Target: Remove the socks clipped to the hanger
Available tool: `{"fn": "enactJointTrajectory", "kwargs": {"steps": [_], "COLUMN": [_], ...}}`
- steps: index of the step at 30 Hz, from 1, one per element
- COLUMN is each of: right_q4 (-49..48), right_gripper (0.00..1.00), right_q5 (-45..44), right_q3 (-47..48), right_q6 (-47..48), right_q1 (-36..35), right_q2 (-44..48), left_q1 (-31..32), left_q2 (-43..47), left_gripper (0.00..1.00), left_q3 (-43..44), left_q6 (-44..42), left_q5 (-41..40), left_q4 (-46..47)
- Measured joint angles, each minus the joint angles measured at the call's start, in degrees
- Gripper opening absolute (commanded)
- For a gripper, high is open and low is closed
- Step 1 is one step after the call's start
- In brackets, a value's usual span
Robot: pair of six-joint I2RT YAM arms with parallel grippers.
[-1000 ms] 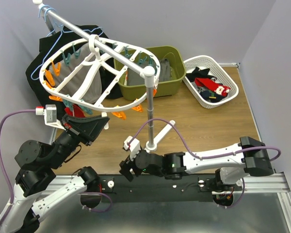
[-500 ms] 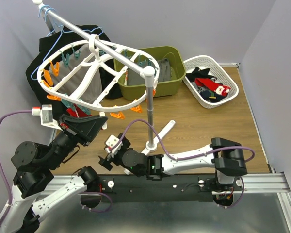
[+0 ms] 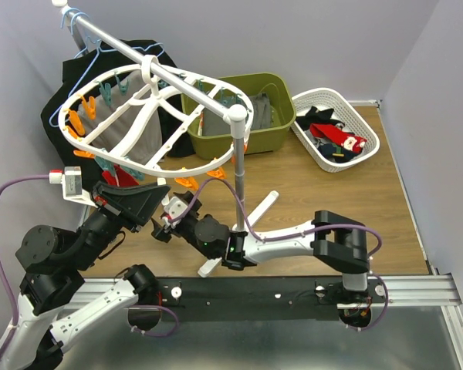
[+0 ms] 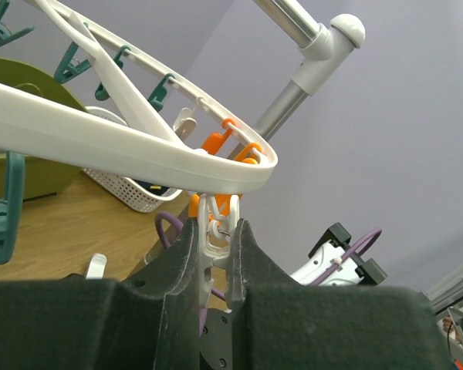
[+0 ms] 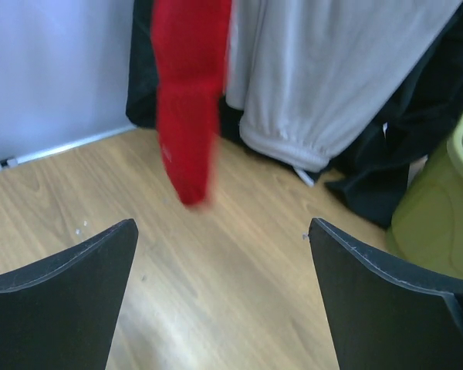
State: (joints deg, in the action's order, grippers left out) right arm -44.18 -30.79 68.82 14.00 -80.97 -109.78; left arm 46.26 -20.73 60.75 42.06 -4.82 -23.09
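The left pincer (image 4: 215, 225) is closed narrowly on a white peg (image 4: 225, 202) under the hanger (image 4: 100, 137) rim. The right pincer (image 5: 222, 223) gapes wide and empty above the wooden surface (image 5: 239, 308), facing a hanging red sock (image 5: 187, 100).

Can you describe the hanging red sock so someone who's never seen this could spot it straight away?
Start at the big white oval hanger ringed with orange and teal pegs. A red sock dangles below its rim, in front of a grey cloth and a black garment. It is the only bright red thing hanging there.
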Motion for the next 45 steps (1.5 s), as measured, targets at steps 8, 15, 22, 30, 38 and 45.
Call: {"fn": "enactJointTrajectory", "kwargs": {"steps": [8,15,22,30,38,45], "right_q4": [-3.65,-3.72,-1.84,-0.17,2.49,3.37], "right_gripper": [1.0,0.88,0.82,0.31,0.01,0.01], "right_q5": [1.81,1.95,4.72,9.25,12.76,13.92], "right_q3": [5.01,8.79,14.58,16.33,16.24,13.05], "right_q6": [3.96,3.76,2.93,1.46,-2.16,-6.62], "right_q1": [0.74,2.47,4.42,4.2,4.15,4.15], "right_q2": [-4.46,-6.67,-9.35,-9.57,-9.4,-6.8], "left_q1": [0.0,0.0,0.0,0.0,0.0,0.0], "left_q2": [0.0,0.15,0.24,0.24,0.11,-3.28], "left_gripper": [0.0,0.0,0.0,0.0,0.16,0.42], "left_q3": [0.0,0.0,0.35,0.59,1.14,9.2], "left_q6": [0.0,0.0,-0.02,0.0,-0.15,-2.29], "left_q5": [0.15,0.15,0.15,0.15,-0.11,-4.35], "left_q4": [0.02,0.0,-0.15,-0.17,-1.33,-10.93]}}
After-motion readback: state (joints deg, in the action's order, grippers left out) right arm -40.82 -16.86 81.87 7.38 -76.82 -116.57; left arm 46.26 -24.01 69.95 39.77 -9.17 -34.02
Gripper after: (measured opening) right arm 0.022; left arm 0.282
